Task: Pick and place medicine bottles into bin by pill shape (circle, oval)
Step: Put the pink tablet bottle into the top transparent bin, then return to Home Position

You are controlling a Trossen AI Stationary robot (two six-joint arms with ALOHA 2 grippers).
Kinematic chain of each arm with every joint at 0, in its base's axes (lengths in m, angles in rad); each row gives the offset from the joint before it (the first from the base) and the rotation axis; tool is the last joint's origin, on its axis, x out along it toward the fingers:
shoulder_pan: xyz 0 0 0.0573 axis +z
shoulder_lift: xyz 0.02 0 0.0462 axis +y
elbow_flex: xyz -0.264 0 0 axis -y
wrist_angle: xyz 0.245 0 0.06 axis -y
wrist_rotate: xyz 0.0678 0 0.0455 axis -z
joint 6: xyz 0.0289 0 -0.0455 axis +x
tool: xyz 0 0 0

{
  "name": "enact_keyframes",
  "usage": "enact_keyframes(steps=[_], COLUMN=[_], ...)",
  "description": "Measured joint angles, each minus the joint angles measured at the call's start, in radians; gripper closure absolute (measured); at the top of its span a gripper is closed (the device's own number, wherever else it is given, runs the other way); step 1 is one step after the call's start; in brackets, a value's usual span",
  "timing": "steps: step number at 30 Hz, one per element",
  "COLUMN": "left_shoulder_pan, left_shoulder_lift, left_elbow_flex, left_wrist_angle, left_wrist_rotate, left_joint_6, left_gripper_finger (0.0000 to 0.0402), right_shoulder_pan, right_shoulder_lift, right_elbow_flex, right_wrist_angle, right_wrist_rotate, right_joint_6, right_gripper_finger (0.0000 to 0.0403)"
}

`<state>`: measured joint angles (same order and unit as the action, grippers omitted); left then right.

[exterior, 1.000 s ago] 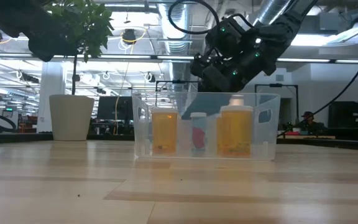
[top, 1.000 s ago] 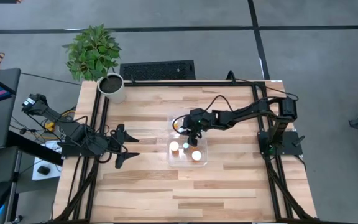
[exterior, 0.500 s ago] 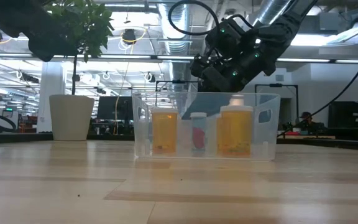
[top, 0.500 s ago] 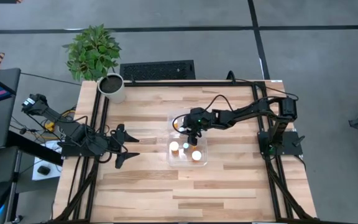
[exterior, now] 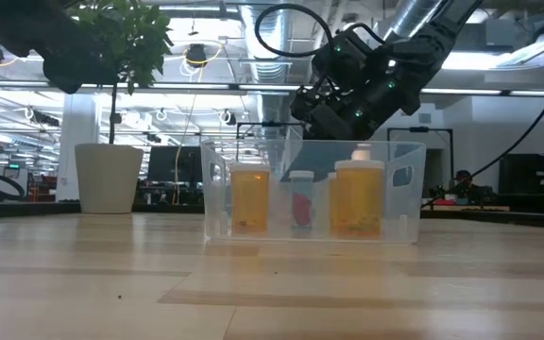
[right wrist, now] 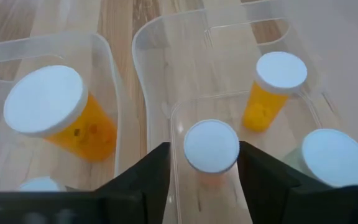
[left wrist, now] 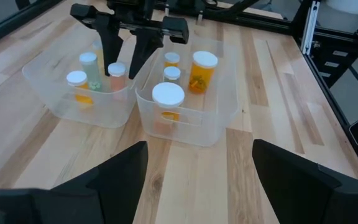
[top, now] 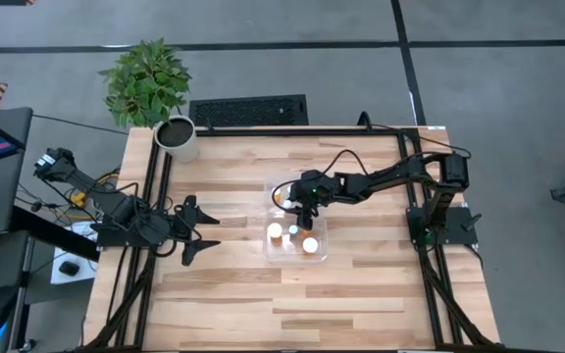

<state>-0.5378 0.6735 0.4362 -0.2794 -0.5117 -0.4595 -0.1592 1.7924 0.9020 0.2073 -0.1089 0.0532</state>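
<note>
**Right gripper over bin, fingers apart around a bottle cap**

The work surface (top: 361, 284) is pale wood planking framed by dark rails, standing on a grey floor. A white plant pot (top: 177, 138) with a leafy plant sits at its far left corner.

Two clear bins stand side by side near the middle of the surface. All visible medicine bottles (left wrist: 199, 70) are inside them, upright, white caps up: four in one bin, the rest in the other. In the low view, two amber bottles show through the front wall.

The right gripper (top: 306, 212) hangs above one bin, pointing down into it. In the right wrist view its fingers (right wrist: 148, 171) are spread on either side of a small white-capped bottle (right wrist: 211, 148); whether they touch it I cannot tell.

The left gripper (top: 202, 235) waits near the surface's left edge, well apart from the bins, fingers spread and empty.
</note>
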Motion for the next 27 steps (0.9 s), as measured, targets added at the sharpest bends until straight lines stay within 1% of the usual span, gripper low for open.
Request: enact_keyframes(steps=[6, 10, 13, 17, 20, 24, 27], left_shoulder_pan=[0.000, 0.000, 0.000, 0.000, 0.000, 0.000, 0.000], left_shoulder_lift=[0.000, 0.000, -0.002, -0.018, -0.044, -0.109, -0.189], left_elbow_flex=[0.000, 0.000, 0.002, 0.043, 0.084, 0.125, 0.124], left_wrist_angle=[0.001, 0.003, 0.008, 0.006, 0.003, -0.023, -0.053], left_wrist_rotate=[0.000, -0.001, -0.020, -0.066, -0.072, -0.069, -0.088], left_joint_6=[0.000, 0.001, 0.000, 0.035, 0.084, 0.152, 0.167], left_gripper_finger=[0.0119, 0.0119, 0.0119, 0.0119, 0.0119, 0.0119, 0.0119], right_shoulder_pan=[0.000, 0.000, 0.000, 0.000, 0.000, 0.000, 0.002], right_shoulder_lift=[-0.021, -0.078, -0.156, -0.322, -0.475, -0.697, -0.851], right_elbow_flex=[0.000, 0.002, 0.000, 0.001, 0.001, 0.002, 0.002], right_wrist_angle=[-0.023, -0.062, -0.124, -0.236, -0.355, -0.518, -0.640], right_wrist_rotate=[0.000, 0.000, 0.000, 0.001, 0.001, 0.001, 0.001], right_joint_6=[0.000, -0.004, -0.010, -0.047, -0.081, -0.101, -0.086], right_gripper_finger=[0.0202, 0.0203, 0.0205, 0.0205, 0.0204, 0.0205, 0.0209])
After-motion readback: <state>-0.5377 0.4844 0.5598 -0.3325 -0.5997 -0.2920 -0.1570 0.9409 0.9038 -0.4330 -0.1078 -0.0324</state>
